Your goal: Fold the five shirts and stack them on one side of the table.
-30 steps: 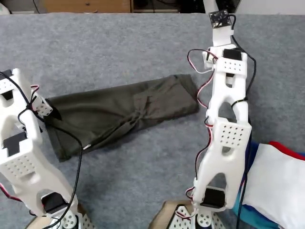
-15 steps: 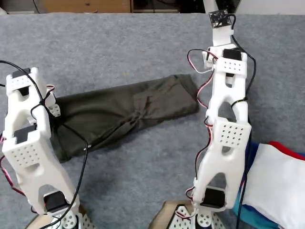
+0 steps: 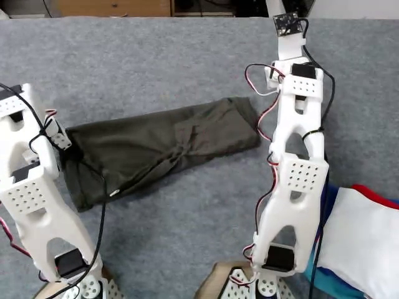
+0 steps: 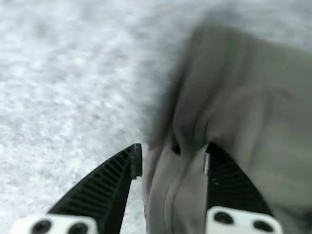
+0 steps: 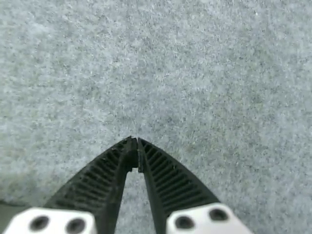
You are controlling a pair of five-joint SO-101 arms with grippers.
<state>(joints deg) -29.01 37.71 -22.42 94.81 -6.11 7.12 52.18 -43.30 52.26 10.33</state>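
Looking down over the grey-covered table (image 3: pixel 156 62), I see one olive-green shirt (image 3: pixel 168 146) lying roughly in the middle. It is folded into a long band that runs from near the left edge toward the centre and tilts slightly away from me at its right end. There is a twisted knot of creases about halfway along it.

My left gripper (image 3: pixel 62 138) sits at the shirt's left end, close to the table's left edge. From its wrist camera the left gripper (image 4: pixel 171 156) has its jaws spread, with a raised ridge of the shirt (image 4: pixel 243 97) between them. One finger rests on the cloth and the other stands just beside the fabric's edge, over the bare cover (image 4: pixel 58 73) (I can't tell whether it actually touches the cloth).

My right arm (image 3: pixel 298 162) stretches along the right half of the table toward the far edge, close beside the shirt's right end. The right gripper (image 5: pixel 134 141) is closed with nothing in it, its tips meeting over the bare grey cover (image 5: pixel 195 73).

At the near right corner lies a stack of folded shirts (image 3: pixel 365 243), a white one on top with red and blue edges showing beneath.
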